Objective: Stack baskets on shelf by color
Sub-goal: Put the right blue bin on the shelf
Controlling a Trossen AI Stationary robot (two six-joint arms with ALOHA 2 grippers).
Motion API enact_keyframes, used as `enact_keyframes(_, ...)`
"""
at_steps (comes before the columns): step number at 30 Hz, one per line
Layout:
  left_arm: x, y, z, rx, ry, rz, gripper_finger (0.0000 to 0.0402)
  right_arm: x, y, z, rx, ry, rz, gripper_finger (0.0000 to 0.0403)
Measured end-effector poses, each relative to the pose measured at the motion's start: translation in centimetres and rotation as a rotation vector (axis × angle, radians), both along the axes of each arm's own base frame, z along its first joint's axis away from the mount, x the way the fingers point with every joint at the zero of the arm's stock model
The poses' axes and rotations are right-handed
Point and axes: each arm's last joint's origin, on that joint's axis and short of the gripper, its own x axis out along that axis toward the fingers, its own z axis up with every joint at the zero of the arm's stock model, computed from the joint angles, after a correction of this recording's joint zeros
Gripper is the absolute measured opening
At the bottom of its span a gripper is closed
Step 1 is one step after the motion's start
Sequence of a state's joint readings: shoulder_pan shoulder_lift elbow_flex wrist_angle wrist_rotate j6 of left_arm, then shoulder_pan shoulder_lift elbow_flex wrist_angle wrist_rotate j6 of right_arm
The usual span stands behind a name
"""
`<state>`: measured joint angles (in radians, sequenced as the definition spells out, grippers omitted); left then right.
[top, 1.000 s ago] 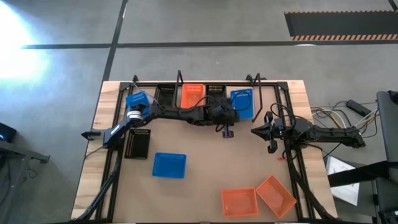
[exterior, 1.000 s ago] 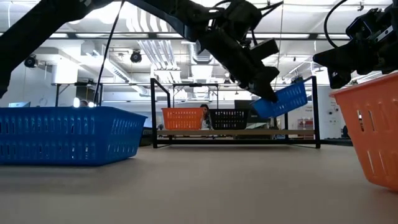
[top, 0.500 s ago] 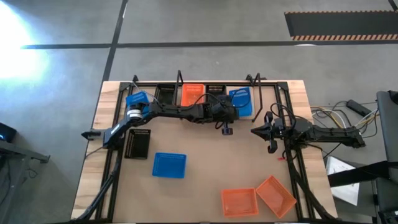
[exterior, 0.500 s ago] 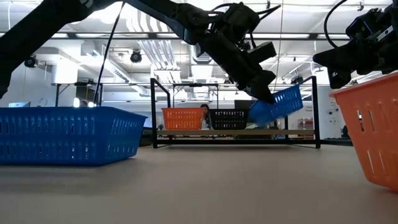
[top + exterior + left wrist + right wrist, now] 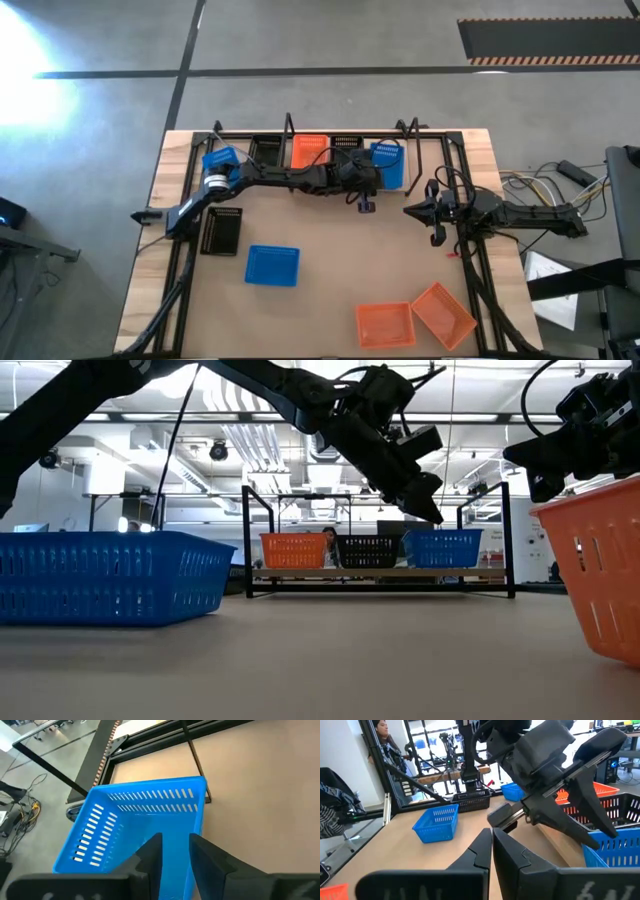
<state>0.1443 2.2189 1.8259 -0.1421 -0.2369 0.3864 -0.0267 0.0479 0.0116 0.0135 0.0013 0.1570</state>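
Now the blue basket (image 5: 441,548) sits level on the shelf (image 5: 380,572) beside the black basket (image 5: 367,550); the left gripper (image 5: 175,851), fingers narrowly parted, seems still astride its near wall. Light, stiff plastic: pinch a rim

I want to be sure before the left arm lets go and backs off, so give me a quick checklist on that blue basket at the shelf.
1. Blue basket level on the shelf: ok.
2. Beside the black basket, not on it: ok.
3. Left gripper fingers around the basket's rim: ok; released: cannot tell.
4. Right gripper away from the shelf: ok.
5. Sorted by color: not ok, another blue basket sits at the shelf's far end.
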Motion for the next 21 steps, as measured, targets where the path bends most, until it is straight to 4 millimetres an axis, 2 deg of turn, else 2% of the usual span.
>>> enact_keyframes(7, 0.5, -2.2, -0.5, 0.033, 0.013, -0.061, 0.0080, 0.0, 0.0, 0.0, 0.000, 0.000, 0.000, 0.0009)
enact_keyframes(13, 1.0, -1.8, -2.8, 0.044, 0.054, -0.028, 0.0080, 0.0, 0.0, 0.0, 0.000, 0.000, 0.000, 0.0009)
enact_keyframes(21, 1.7, -1.3, -4.0, 0.043, 0.004, 0.014, 0.0056, 0.0, 0.0, 0.0, 0.000, 0.000, 0.000, 0.0009)
